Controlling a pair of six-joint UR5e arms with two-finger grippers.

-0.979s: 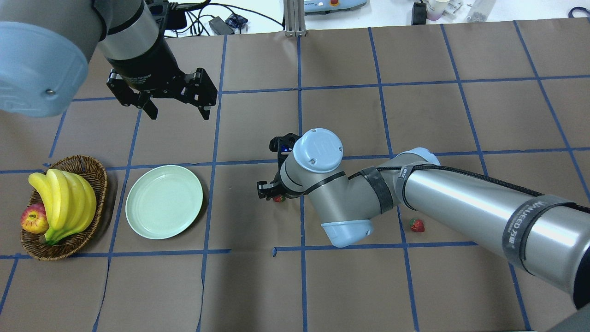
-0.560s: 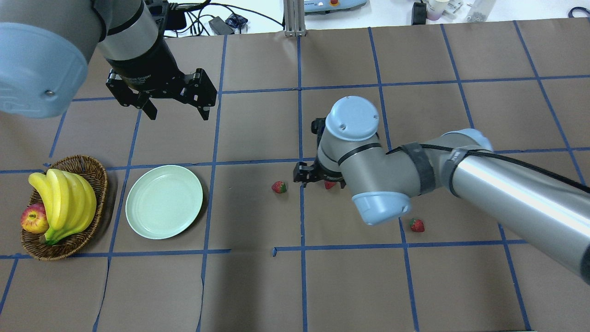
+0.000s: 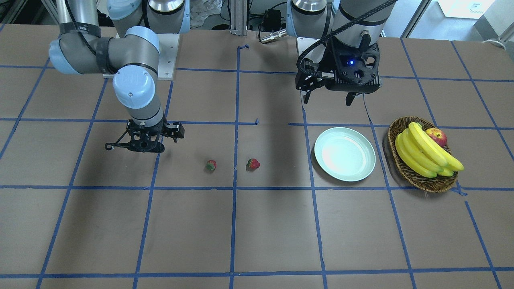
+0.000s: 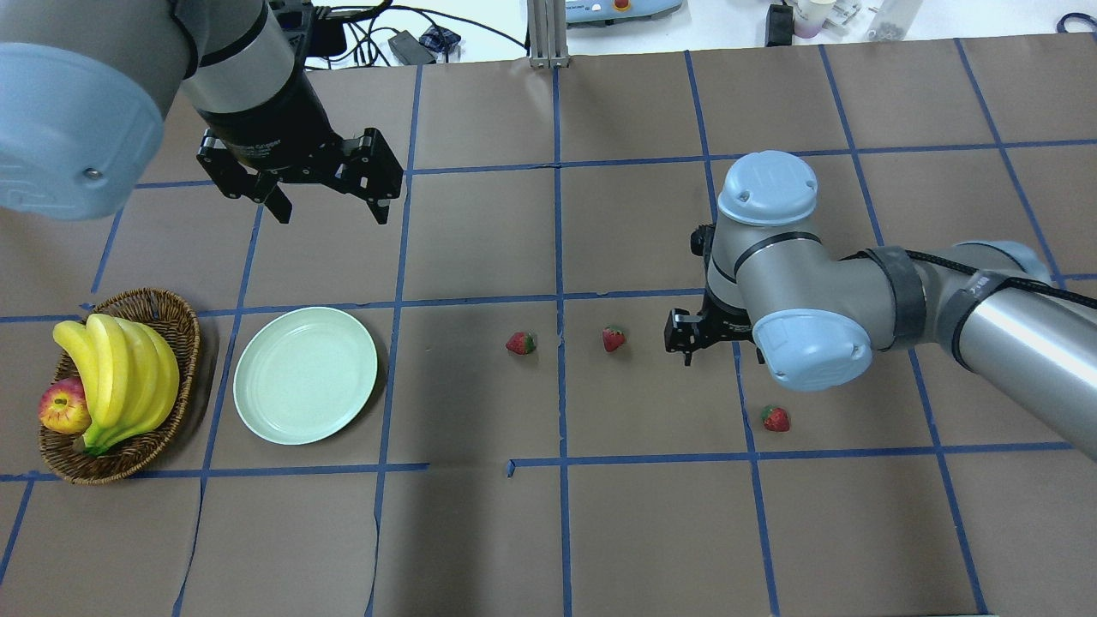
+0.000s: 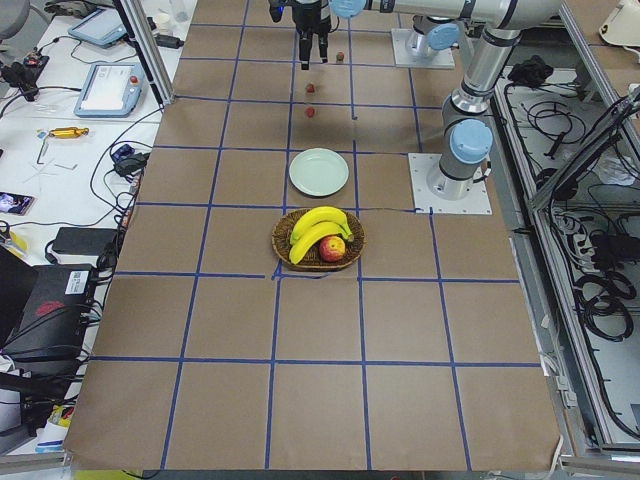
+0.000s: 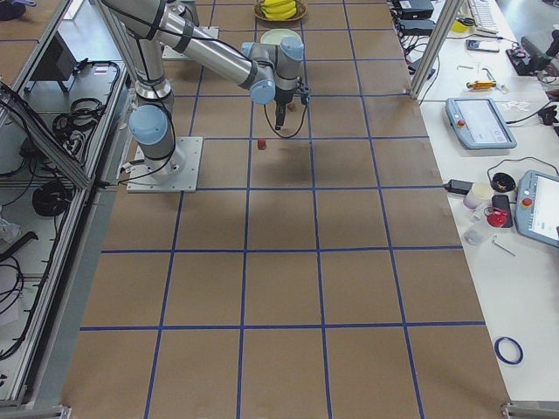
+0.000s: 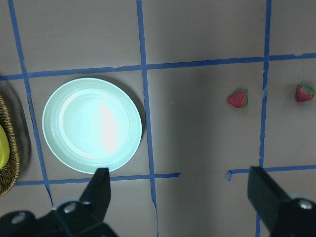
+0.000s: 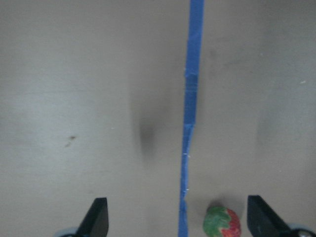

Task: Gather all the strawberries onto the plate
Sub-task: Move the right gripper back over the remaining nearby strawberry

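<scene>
Strawberries (image 4: pixel 520 344) red w/ green caps; plate (image 4: pixel 305 375) pale mint; table (image 4: pixel 480 531) brown w/ blue grid; basket (image 4: pixel 190 343) brown wicker.

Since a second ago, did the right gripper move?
Yes. The right gripper slid toward the overhead view's right, away from the plate, crossing the central blue tape line.
</scene>
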